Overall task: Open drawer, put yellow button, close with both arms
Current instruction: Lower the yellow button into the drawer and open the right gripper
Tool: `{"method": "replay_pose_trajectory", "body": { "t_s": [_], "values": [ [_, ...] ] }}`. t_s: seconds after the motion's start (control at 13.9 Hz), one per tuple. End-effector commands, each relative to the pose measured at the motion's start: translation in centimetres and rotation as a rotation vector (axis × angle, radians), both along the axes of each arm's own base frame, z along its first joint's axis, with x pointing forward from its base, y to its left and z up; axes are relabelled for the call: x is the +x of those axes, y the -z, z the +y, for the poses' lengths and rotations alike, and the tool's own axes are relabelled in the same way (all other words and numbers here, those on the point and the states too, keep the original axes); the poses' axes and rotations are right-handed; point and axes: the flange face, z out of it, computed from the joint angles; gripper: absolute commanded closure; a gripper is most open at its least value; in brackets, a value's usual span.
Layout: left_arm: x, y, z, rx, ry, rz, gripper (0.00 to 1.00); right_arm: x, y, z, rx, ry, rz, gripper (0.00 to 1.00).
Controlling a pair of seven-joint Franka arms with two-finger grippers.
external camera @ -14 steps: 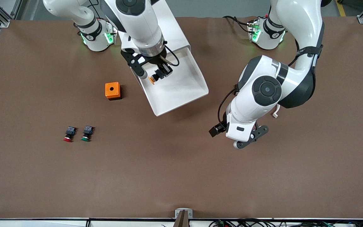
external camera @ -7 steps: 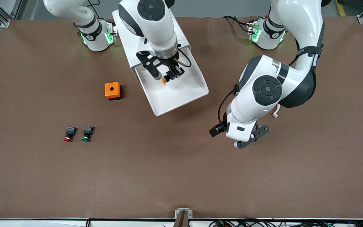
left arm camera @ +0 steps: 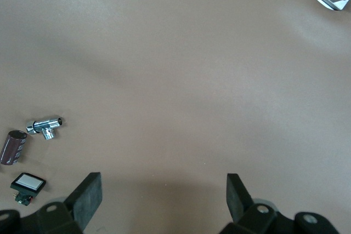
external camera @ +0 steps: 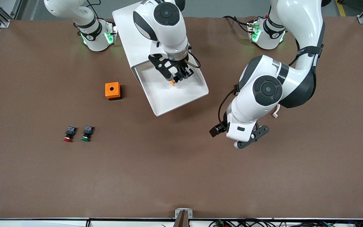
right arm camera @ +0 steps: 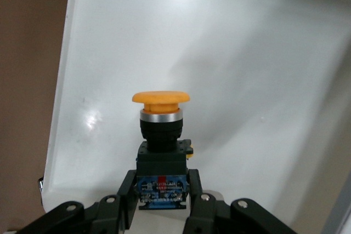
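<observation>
While the right gripper (external camera: 179,78) hangs over the pulled-out drawer (external camera: 169,94), the yellow button (external camera: 172,83) is clamped between its fingers, cap pointing down toward the white tray floor; in the right wrist view the button (right arm camera: 160,130) is gripped by its black-and-blue body. Toward the right arm's end of the table, a red-capped button (external camera: 68,134) and a green-capped button (external camera: 87,133) are seen side by side, with an orange box (external camera: 112,90) farther from the front camera, beside the drawer. Toward the left arm's end, the left gripper (external camera: 246,142) is held waiting over bare brown table (external camera: 181,176), its fingers (left arm camera: 88,198) spread apart with nothing between them.
</observation>
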Motion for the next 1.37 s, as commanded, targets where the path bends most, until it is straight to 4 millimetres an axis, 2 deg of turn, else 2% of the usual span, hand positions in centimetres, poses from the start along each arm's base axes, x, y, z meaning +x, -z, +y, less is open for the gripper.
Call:
{"method": "replay_pose_trajectory", "body": {
  "t_s": [0.0, 0.36, 0.65, 0.72, 0.79, 0.87, 1.01, 1.3],
  "values": [
    [-0.3, -0.6, 0.5, 0.01, 0.017, -0.016, 0.0, 1.5, 0.1, 1.0, -0.001, 0.034, -0.016, 1.0],
    [-0.3, -0.6, 0.5, 0.009, 0.017, -0.016, 0.0, 3.2, 2.2, 1.5, -0.018, 0.06, -0.011, 1.0],
    [-0.2, -0.6, 0.8, 0.007, 0.012, -0.013, 0.0, 3.9, 2.8, 1.4, -0.021, 0.069, -0.01, 1.0],
    [-0.2, -0.7, 0.8, 0.007, 0.012, -0.015, 0.0, 4.0, 2.9, 1.3, -0.023, 0.07, -0.007, 0.86],
    [-0.2, -0.6, 0.9, 0.008, 0.009, -0.013, 0.0, 3.9, 2.9, 1.4, -0.024, 0.074, -0.007, 0.5],
    [-0.2, -0.6, 0.8, 0.008, 0.012, -0.014, 0.0, 3.6, 2.9, 1.7, -0.033, 0.079, -0.013, 0.01],
    [-0.2, -0.6, 0.8, 0.008, 0.01, -0.013, 0.0, 3.7, 2.5, 1.7, -0.028, 0.076, -0.015, 0.0],
    [-0.9, 0.6, -0.3, 0.017, 0.018, 0.011, 0.0, 4.6, -0.2, 0.9, -0.033, 0.07, -0.001, 0.0]
  ]
}}
